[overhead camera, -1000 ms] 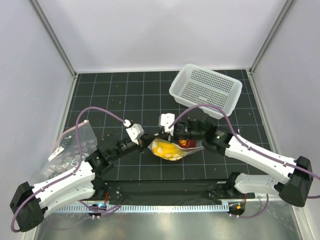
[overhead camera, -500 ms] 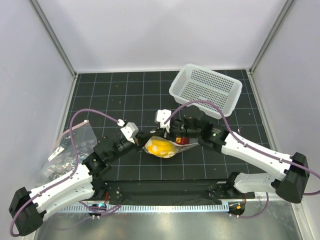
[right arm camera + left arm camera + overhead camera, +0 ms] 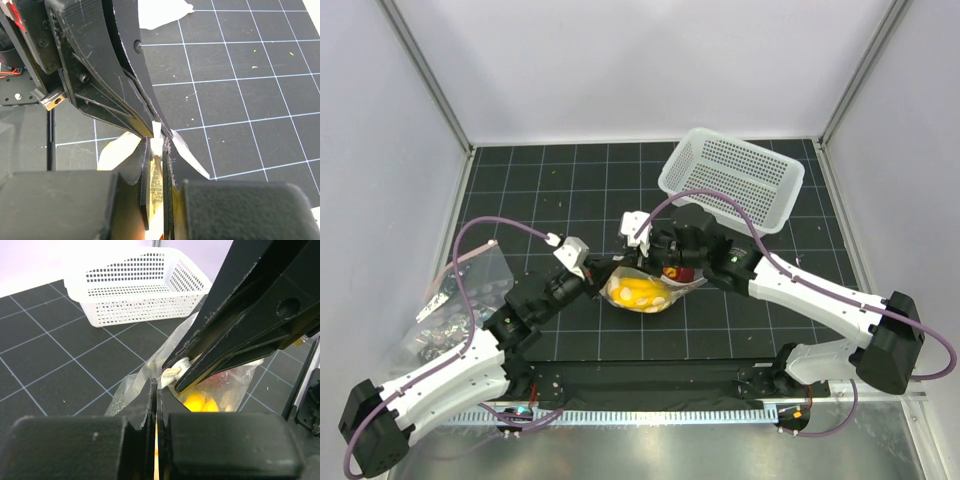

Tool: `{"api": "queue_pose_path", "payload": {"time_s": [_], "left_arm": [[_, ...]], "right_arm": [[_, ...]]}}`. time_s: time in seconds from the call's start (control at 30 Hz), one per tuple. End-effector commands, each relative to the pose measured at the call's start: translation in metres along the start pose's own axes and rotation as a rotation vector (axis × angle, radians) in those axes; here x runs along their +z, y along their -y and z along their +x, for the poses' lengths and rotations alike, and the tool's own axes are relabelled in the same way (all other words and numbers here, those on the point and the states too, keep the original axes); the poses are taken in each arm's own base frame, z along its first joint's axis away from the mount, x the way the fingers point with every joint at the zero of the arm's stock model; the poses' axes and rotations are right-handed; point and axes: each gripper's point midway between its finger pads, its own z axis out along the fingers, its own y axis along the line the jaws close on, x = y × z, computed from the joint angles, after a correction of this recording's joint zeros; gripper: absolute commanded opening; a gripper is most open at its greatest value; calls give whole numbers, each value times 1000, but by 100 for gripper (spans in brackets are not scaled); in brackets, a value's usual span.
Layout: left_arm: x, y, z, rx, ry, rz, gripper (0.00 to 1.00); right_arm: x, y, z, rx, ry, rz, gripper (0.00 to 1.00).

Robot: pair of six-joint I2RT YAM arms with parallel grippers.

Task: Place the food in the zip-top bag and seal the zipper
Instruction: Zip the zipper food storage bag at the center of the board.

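At mat centre, left gripper and right gripper are both pinching the mouth edge of the zip-top bag, food inside; likely best: left anchoring, right sliding along, keeping pressure even.

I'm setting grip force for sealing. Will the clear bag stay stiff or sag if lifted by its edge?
Likely floppy: the zip-top bag is thin crinkled film, pinched flat by left gripper and right gripper. Probably sags, weighted by the banana away from the pinched edge.
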Motion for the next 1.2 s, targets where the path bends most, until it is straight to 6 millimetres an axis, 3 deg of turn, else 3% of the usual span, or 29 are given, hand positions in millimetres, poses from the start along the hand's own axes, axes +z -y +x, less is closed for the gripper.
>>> {"api": "queue_pose_path", "payload": {"time_s": [0.0,0.23,0.37,0.57,0.7,0.9,1.17], "left_arm": [[-5,-50,-18,4,71,-241,0],[-4,-51,-16,-2,60,-244,0],[-5,-51,-17,-8,67,-245,0],[3,-32,-19,29,46,-126,1],[12,-1,-21,42,30,54,23],[17,20,-21,50,22,175,52],[7,44,-34,70,92,298,62]], "right_arm": [[-22,6,18,58,-80,49,1],[-39,17,8,53,1,138,1],[-38,20,12,64,-10,142,1],[-39,13,5,59,8,100,1],[-42,5,0,46,34,61,1],[-48,-6,-8,26,65,9,1],[-45,-19,-6,20,50,-77,1]]}}
